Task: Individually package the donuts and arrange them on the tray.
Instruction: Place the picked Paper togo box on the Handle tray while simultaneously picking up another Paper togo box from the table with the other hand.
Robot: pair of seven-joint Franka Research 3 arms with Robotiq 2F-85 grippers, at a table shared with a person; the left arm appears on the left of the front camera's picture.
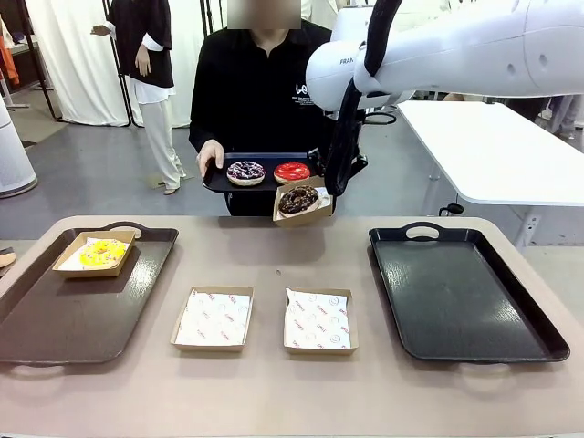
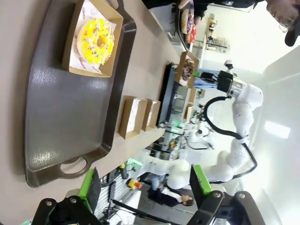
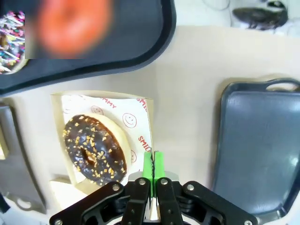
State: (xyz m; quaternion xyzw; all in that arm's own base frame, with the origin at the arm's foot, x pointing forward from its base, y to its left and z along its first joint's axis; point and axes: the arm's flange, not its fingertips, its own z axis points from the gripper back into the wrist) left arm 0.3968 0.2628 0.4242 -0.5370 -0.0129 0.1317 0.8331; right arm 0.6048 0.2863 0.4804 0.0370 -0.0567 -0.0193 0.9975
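Right gripper [image 3: 152, 161] is pinching the box [image 3: 93, 95] rim, chocolate donut [image 3: 96, 147] lying one side of its fingers [image 3: 148, 164], empty tray [image 3: 262, 140] the other; left gripper [image 2: 144, 186] hanging open.

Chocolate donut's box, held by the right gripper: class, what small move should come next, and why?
Probably carry the box down toward the right tray. The right gripper is shut on its edge, the chocolate donut already sits inside, and it hangs in the air beside the person's tray. The yellow donut, boxed, already lies on the left tray.
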